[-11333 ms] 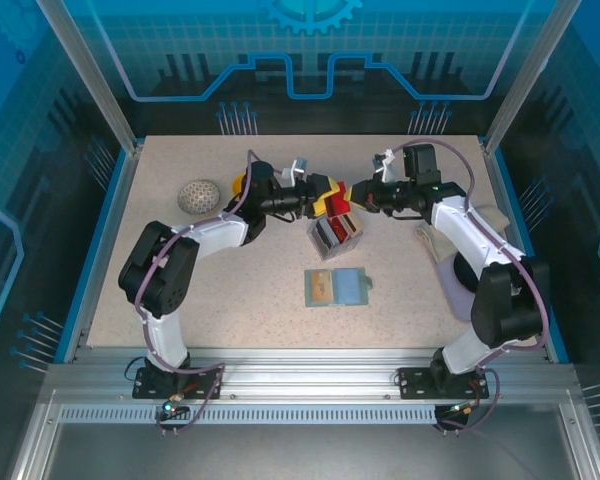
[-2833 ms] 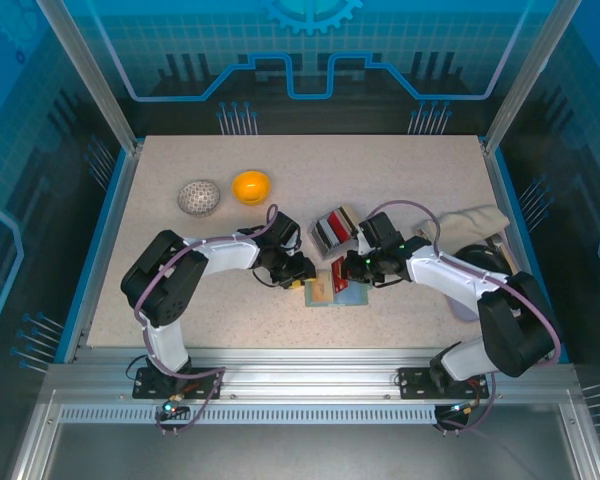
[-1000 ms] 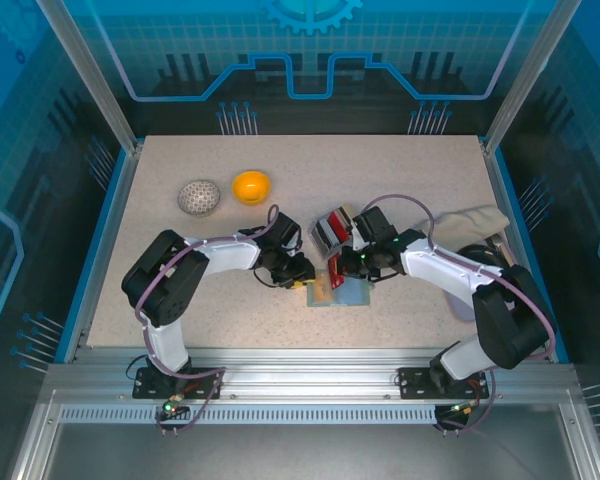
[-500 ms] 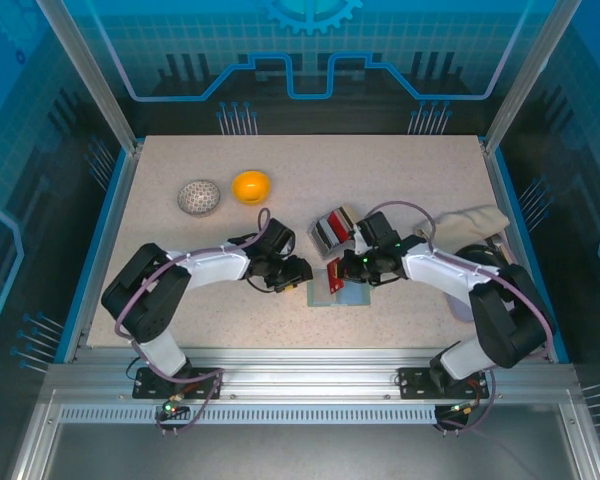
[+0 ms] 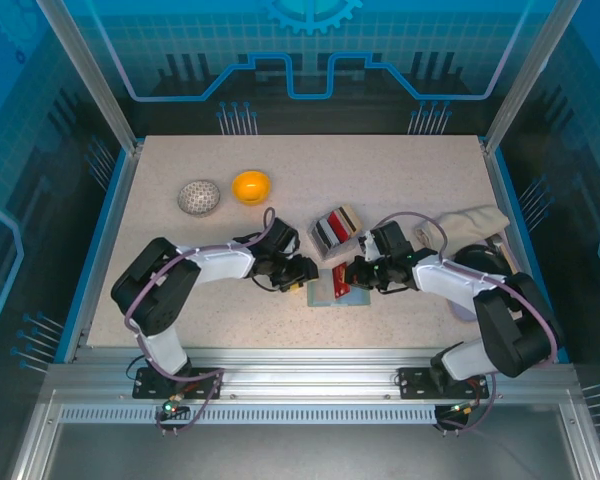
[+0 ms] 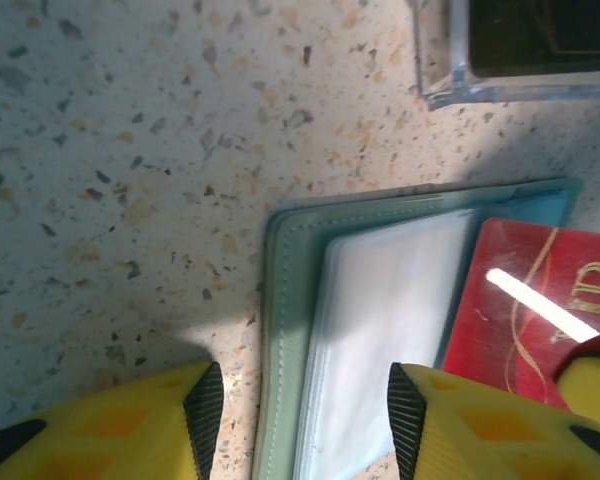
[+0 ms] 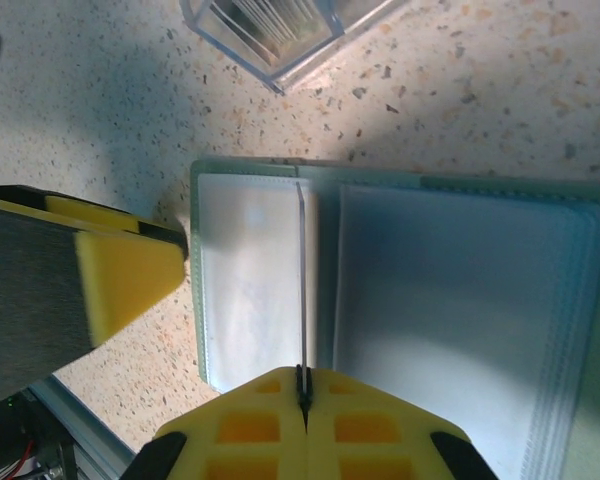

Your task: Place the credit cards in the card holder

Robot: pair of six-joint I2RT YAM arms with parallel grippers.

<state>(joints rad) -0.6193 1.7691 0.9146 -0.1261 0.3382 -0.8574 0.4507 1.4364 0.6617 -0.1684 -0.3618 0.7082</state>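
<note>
Red card (image 6: pixel 500 340) — gold "IP" showing — pinched by right gripper (image 7: pixel 303 400); left gripper (image 6: pixel 305 400) gapes.

On the speckled table (image 5: pixel 400 170), a grey-white patterned ball (image 5: pixel 199 197) sits at ten o'clock, with an orange bowl-like thing (image 5: pixel 251 186) just beside it. A clear plastic case (image 5: pixel 335 228) stands near the middle. A beige cloth (image 5: pixel 470 222) lies at three o'clock.

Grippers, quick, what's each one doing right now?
Left gripper: open, jaws apart over an edge of the card holder.
Right gripper: shut on the red card, held edge-on over the open holder.
</note>
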